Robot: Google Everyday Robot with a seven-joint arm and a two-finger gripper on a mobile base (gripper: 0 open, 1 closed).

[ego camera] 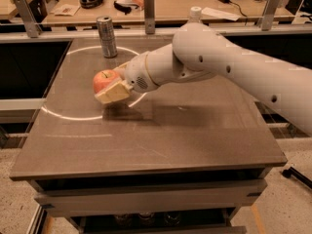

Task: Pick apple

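I am watching the gripper hovering over the left half of the table, at the end of the white arm that is reaching in from the right. It is clamping the apple: the pale beige near finger is pressing against the fruit's lower front, the other one is showing only as a sliver behind it, and the apple is sitting between the two. Whether the apple is resting on the tabletop or hanging just above it, I cannot tell; a dark shadow is lying on the surface right below the finger.

The apple is looking round and red-orange, with a yellowish patch spreading around the dimple on top, where a short dark stem is sticking up. Its lower right side is hiding behind the near finger. It is sitting inside the thin white ring that is marking the tabletop, toward the ring's right side.

Behind it, toward the far edge, a silver-grey can is standing upright, apart from the apple. A bottle is peeking over the arm, only its cap and shoulder showing. I am finding the print on the can too small to read, and the same is going for the papers lying on the desk beyond
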